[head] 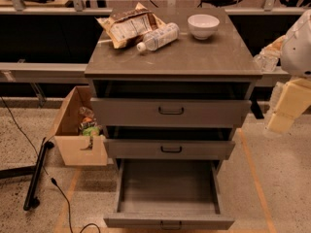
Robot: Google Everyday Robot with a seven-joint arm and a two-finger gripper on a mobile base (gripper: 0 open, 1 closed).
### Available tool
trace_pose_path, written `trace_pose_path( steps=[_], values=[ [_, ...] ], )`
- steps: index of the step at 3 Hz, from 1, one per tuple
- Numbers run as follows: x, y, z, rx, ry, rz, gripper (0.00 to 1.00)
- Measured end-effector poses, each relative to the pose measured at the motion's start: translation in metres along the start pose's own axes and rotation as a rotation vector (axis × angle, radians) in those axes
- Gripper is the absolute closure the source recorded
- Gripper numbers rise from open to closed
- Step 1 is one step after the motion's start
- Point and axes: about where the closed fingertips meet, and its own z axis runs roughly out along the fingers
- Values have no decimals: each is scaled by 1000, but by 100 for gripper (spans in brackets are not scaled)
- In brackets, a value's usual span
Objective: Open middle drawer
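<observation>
The middle drawer (136,149) is the second of three grey-brown drawers in the cabinet. Its wide shallow front stands a little forward of the cabinet body, with a dark gap above it, and carries a small dark handle (171,149) at its centre. My gripper (284,113) is the cream-coloured part hanging under the white arm at the right edge. It is to the right of the cabinet, about level with the top drawer, and touches no drawer.
The top drawer (146,111) is slightly out. The bottom drawer (167,188) is pulled far out and empty. On the cabinet top lie a snack bag (127,25), a plastic bottle (158,37) and a white bowl (203,25). A cardboard box (73,144) and a black pole (36,174) are on the floor to the left.
</observation>
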Motion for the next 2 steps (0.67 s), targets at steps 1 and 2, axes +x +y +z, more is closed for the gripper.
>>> trace_pose_path(
  steps=[1,2],
  values=[
    [-1,-4,40,9,-8,-15,0],
    [-5,-10,95,17,-27,-40,0]
  ],
)
